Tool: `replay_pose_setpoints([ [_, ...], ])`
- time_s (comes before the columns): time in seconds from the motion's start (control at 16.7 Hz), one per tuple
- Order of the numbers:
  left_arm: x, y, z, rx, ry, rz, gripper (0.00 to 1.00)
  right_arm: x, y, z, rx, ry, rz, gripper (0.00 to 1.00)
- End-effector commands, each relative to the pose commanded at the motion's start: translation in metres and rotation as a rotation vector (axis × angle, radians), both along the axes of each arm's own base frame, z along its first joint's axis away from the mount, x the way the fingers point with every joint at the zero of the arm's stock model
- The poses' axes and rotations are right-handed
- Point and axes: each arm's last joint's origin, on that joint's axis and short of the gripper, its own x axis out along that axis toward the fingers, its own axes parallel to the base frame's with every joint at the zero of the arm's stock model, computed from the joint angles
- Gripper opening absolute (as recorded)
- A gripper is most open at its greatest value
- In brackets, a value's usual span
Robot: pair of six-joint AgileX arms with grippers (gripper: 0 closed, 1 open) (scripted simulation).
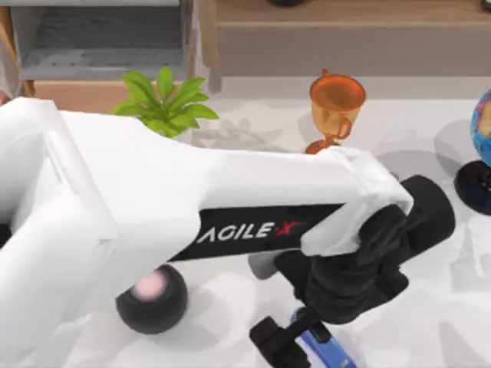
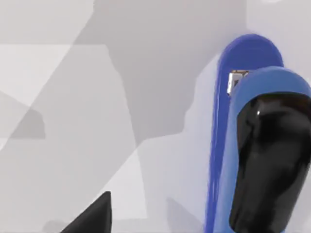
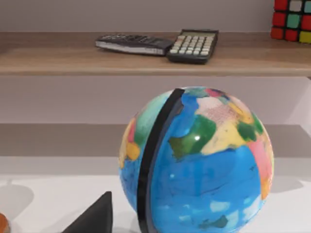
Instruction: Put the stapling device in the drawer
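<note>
Top view: glossy blue stapler (image 1: 322, 343) lies slanted, near-right to far-left, beneath left gripper (image 1: 295, 337); its finger spread can't be judged.

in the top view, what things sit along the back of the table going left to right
drawer → potted plant → orange trophy → globe

— What does your left arm (image 1: 153, 207) look like from above?
— You've got a thick white shell with a black strip lettered AGILEX in white, the X red. Its wrist is black and blocky, and the left gripper (image 1: 295, 337) is black too.
</note>
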Motion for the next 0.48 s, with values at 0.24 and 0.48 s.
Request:
replay_pose_setpoints([
  [0.24,-0.001,0.0,-0.028,0.0,0.0,0.0,1.0,0.0,0.0,0.0,0.0,0.0,0.0,1.0],
  [0.48,-0.001,0.0,-0.029,0.0,0.0,0.0,0.92,0.0,0.0,0.0,0.0,0.0,0.0,1.0],
])
